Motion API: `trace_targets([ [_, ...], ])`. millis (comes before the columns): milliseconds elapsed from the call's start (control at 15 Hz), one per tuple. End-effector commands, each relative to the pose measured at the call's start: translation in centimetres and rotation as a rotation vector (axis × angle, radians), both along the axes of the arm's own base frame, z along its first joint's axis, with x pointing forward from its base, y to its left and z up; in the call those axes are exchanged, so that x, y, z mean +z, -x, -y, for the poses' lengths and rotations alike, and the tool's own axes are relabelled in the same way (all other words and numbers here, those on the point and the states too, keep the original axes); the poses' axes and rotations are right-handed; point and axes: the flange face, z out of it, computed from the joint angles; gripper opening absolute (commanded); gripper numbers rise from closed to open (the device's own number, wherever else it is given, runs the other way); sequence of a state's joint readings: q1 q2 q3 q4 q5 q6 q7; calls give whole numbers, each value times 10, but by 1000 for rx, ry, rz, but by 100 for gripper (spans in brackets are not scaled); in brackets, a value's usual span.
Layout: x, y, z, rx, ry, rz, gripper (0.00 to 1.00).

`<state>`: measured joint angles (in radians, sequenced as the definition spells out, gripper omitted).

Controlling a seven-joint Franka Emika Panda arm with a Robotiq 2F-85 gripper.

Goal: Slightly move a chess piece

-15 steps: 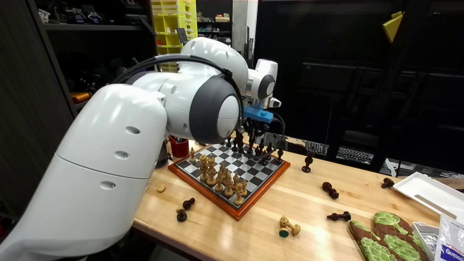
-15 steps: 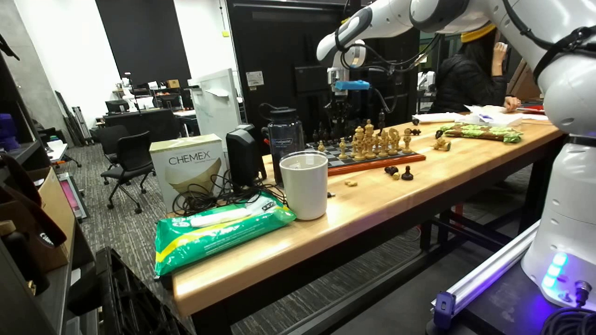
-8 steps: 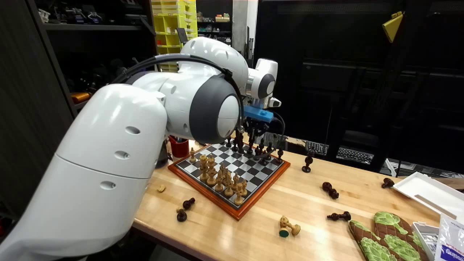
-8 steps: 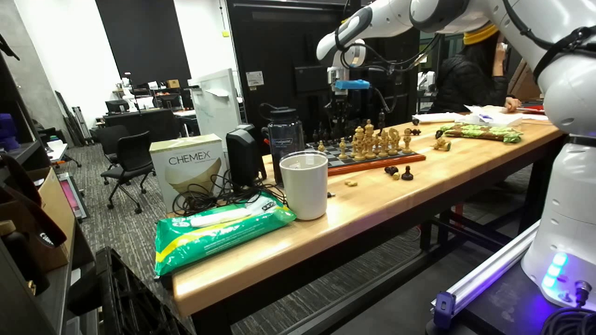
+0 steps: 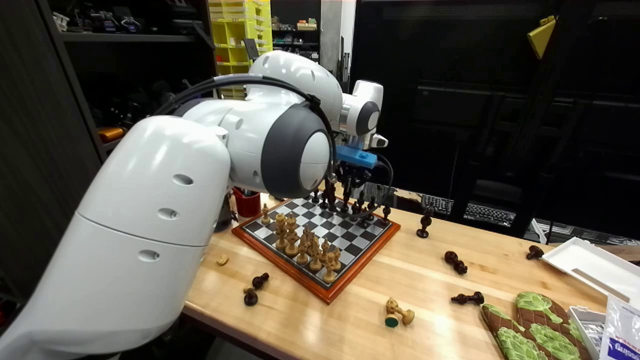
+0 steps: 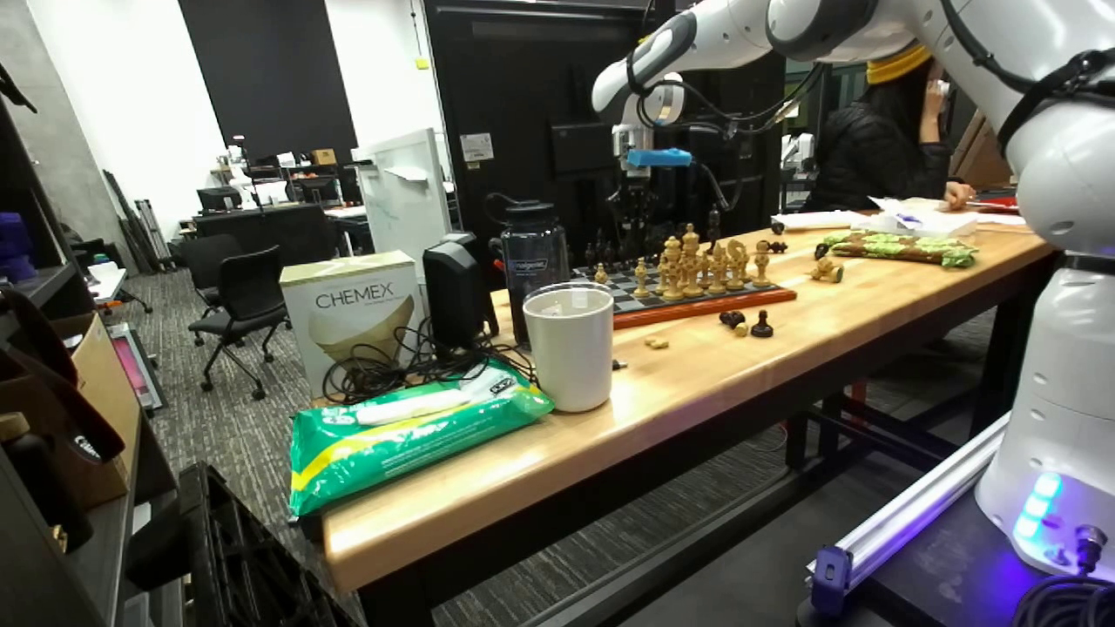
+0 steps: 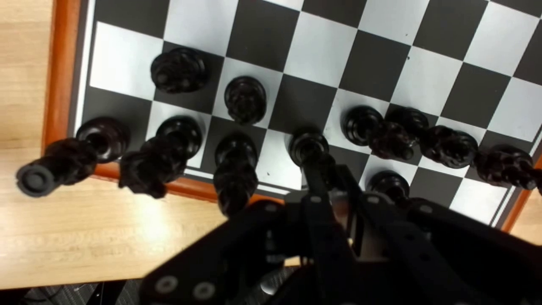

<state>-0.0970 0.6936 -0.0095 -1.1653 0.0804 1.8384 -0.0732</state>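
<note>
I find a dark chess piece (image 7: 308, 147) upright beneath my hand (image 7: 331, 177), which pinches its top.

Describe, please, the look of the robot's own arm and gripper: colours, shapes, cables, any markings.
The glossy white, rounded, jointed arm has dark grey bands and small oval recesses. Thick black cables run outside it; bluish-white lights glow on its white base. Under a bright blue rectangular block is the black, slim-fingered gripper, with pale round fasteners. I can read no lettering.

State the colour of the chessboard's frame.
The frame is reddish brown, clearest in an exterior view.
</note>
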Motion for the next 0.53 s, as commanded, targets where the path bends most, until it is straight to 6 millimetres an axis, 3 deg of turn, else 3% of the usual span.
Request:
trace_targets([
  [0, 6, 3, -1, -8, 20, -15, 3],
  [467, 7, 6, 0, -14, 27, -20, 3],
])
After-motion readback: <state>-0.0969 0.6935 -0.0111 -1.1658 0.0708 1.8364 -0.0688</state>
